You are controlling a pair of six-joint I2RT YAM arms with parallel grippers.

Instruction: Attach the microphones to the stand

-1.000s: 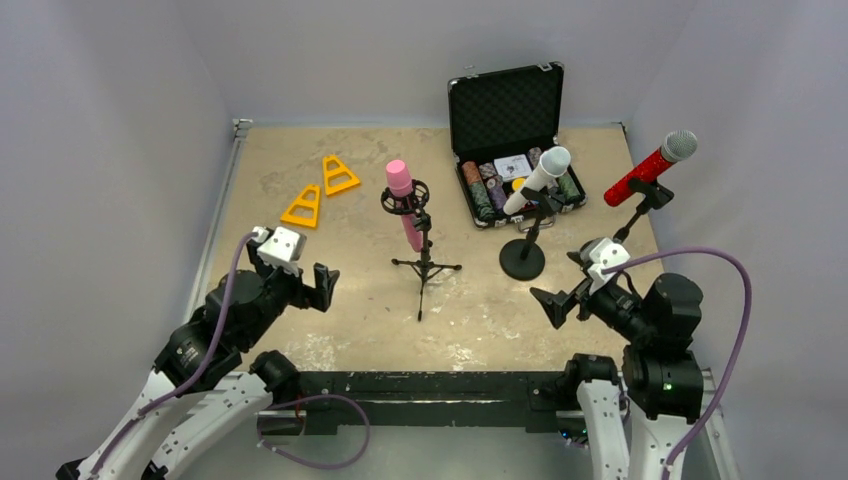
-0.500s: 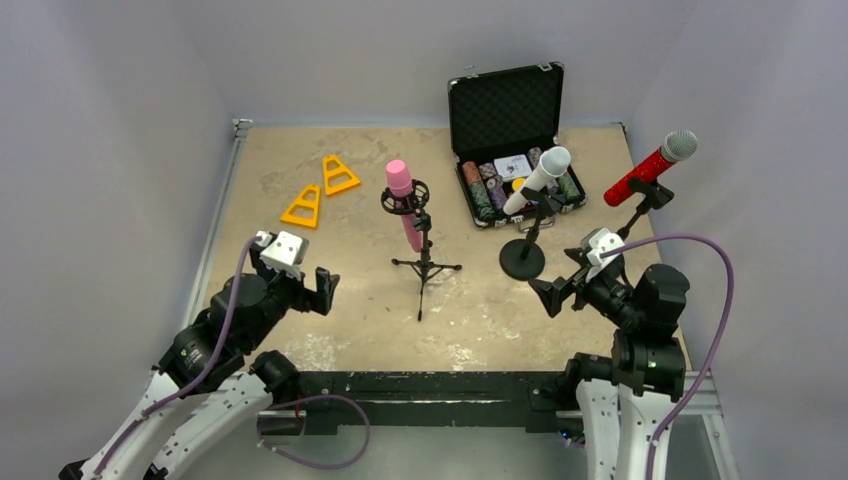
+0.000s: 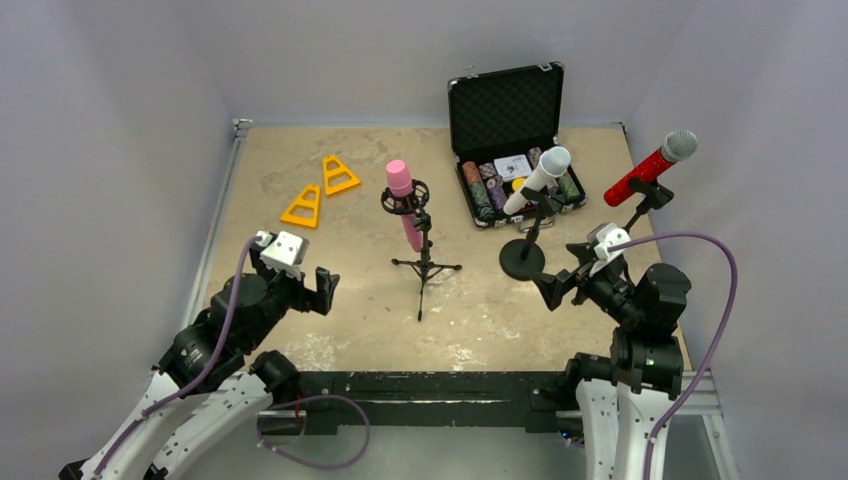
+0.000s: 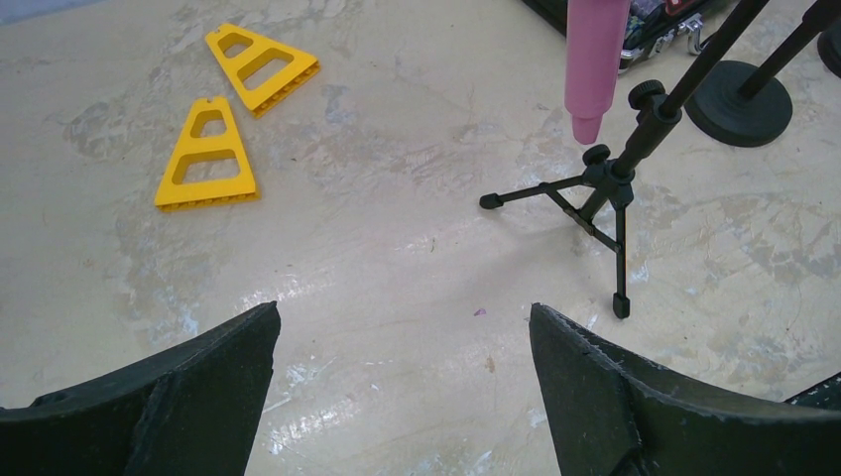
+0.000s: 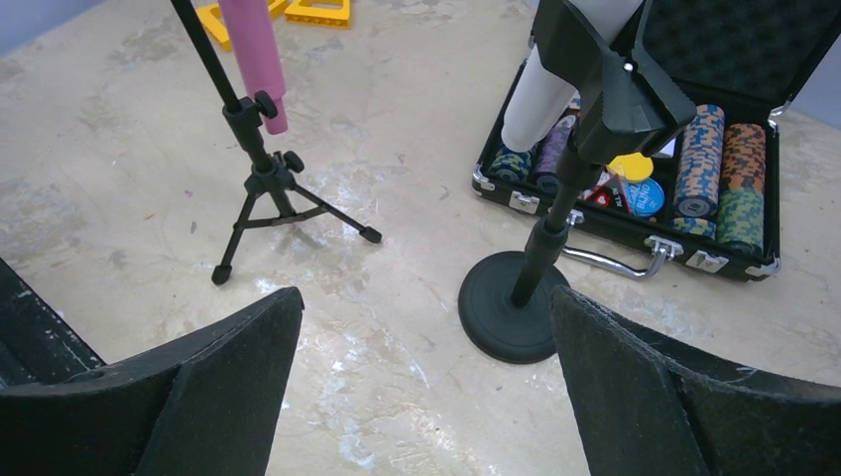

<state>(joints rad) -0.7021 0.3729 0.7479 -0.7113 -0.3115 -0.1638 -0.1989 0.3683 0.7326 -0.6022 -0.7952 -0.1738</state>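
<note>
The pink microphone (image 3: 402,196) sits in the clip of a black tripod stand (image 3: 424,262) at mid-table; it also shows in the left wrist view (image 4: 594,59) and the right wrist view (image 5: 254,55). The white microphone (image 3: 538,179) rests tilted in a round-base stand (image 3: 522,259), whose base shows in the right wrist view (image 5: 511,309). The glittery red microphone (image 3: 650,166) with grey mesh head sits tilted in a stand clip (image 3: 652,195) at the right. My left gripper (image 3: 298,277) is open and empty at near left. My right gripper (image 3: 563,280) is open and empty, just near the round base.
An open black case (image 3: 512,140) with poker chips stands at the back, behind the white microphone; it shows in the right wrist view (image 5: 734,188). Two yellow triangular pieces (image 3: 320,190) lie at the back left. Grey walls close in the table on three sides.
My right arm has dipped slightly and moved slightly back and toward the round-base stand. The left arm and the microphones have not moved.
</note>
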